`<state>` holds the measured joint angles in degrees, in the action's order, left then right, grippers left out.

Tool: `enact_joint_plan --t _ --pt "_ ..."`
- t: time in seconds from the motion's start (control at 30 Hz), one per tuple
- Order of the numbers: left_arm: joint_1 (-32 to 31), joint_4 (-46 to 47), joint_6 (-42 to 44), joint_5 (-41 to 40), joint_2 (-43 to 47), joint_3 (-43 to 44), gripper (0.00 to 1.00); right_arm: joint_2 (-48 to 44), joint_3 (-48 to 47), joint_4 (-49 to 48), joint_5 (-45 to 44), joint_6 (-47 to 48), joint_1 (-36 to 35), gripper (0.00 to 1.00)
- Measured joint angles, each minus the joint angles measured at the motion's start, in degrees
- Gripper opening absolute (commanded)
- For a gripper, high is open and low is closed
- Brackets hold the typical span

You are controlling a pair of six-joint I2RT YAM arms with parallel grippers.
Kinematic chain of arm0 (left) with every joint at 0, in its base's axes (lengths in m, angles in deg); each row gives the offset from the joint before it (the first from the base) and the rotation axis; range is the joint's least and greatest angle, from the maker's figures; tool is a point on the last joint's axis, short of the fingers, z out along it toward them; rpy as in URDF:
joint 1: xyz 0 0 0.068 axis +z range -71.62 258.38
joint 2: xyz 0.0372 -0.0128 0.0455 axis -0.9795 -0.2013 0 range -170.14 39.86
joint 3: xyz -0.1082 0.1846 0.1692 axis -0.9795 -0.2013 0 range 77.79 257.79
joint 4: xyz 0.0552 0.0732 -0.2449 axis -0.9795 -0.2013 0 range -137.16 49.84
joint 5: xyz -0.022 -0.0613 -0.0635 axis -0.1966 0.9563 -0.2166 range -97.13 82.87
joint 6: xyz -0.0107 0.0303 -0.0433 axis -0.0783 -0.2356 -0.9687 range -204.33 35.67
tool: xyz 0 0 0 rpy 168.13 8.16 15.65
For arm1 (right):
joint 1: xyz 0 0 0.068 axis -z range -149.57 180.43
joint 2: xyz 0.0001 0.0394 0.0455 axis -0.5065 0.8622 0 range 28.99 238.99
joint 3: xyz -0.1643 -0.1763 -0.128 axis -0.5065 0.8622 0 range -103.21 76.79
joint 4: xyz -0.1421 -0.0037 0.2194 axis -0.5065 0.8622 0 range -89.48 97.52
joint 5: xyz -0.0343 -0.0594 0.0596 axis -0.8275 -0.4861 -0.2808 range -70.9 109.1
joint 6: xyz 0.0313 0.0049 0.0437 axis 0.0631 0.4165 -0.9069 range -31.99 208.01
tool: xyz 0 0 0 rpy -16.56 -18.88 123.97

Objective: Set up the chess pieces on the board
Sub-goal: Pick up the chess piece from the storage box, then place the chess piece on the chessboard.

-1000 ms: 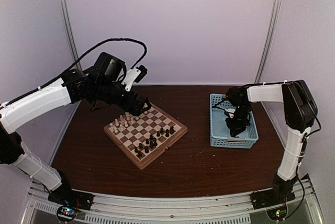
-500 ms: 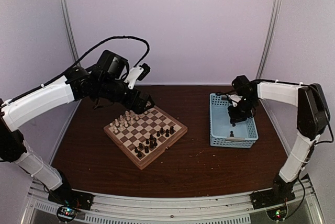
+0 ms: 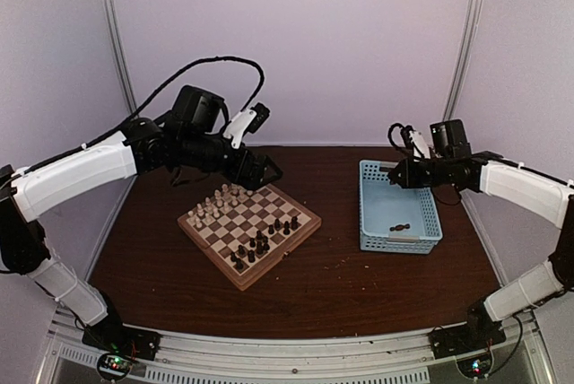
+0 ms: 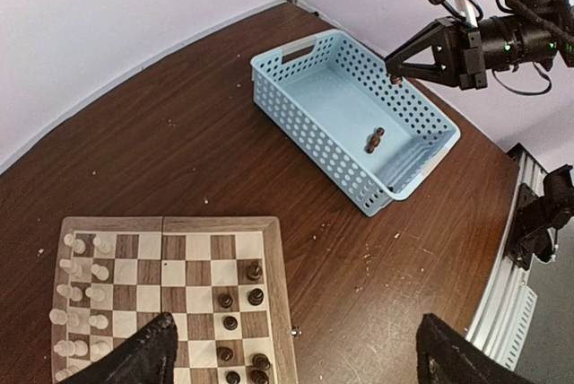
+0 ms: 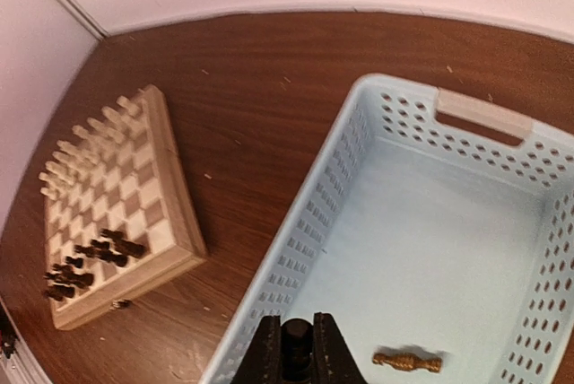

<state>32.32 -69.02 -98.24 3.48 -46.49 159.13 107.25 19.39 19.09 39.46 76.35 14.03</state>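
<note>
Our right jaws pinch a dark piece (image 5: 295,341) above the rim of the basket (image 5: 309,222), well apart from the board (image 3: 256,213); our left jaws hang spread over the board's far corner. Another piece (image 5: 407,363) lies on its side in the basket. We judge the pinch slight: a quick swing could drop the piece onto the bench (image 3: 359,285), or a crowded landing could topple neighbours.

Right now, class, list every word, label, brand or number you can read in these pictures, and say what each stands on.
None: no text can be read.
The board, pieces, basket, left arm and right arm show no legible print.
</note>
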Motion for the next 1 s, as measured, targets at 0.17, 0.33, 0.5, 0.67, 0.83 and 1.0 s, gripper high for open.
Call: enact_joint_plan --t 0.17,0.33,0.5,0.67,0.83,1.0 --pt "0.0 4.7 -1.5 4.0 0.0 -0.5 0.88 -5.6 4.0 -10.6 5.9 -2.1 -3.5 0.08" --pt "0.2 8.0 -4.4 6.1 0.0 -3.1 0.85 -6.1 5.1 -18.7 7.0 -1.9 -10.7 0.07" --pt "4.4 8.8 -9.9 10.5 0.3 -5.6 0.84 -3.8 5.3 -25.0 5.3 0.0 -18.1 0.07" --pt "9.6 7.4 -12.9 11.5 3.1 -8.7 0.84 2.5 4.9 -29.8 3.8 1.0 -24.1 0.07" --pt "12.3 5.7 -13.9 12.0 8.0 -11.6 0.84 9.3 2.6 -31.2 0.4 2.3 -30.1 0.08" --pt "13.2 3.2 -13.9 12.2 10.8 -13.4 0.84 14.8 1.0 -34.3 -1.4 2.7 -32.7 0.09"
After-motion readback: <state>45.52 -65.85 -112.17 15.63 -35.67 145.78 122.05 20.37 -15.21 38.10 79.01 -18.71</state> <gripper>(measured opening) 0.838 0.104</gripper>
